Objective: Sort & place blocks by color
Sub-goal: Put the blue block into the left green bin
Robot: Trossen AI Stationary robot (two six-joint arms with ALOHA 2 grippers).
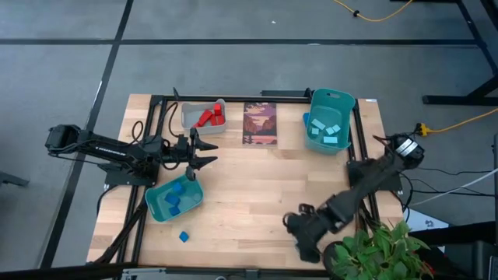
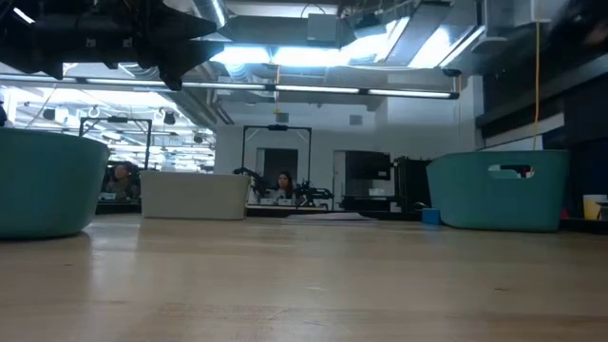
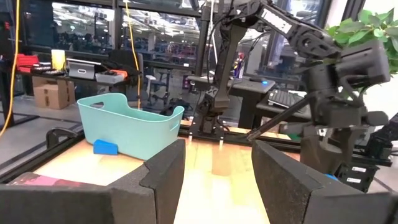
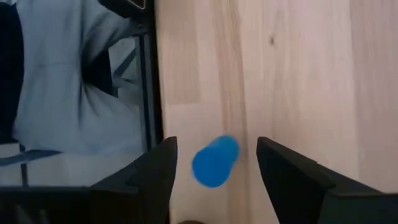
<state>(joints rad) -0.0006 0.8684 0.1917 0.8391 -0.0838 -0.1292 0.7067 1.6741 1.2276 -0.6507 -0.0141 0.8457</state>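
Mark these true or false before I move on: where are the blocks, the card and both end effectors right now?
1. Red blocks lie in the grey bin. True.
2. The left end effector grips a block. False: its fingers are open with nothing between them.
3. A loose blue block lies on the table outside the near teal bin. True.
4. The picture card lies inside a teal bin. False: it lies on the table between the grey bin and the far teal bin.
5. Another blue block lies between the right end effector's open fingers. True.
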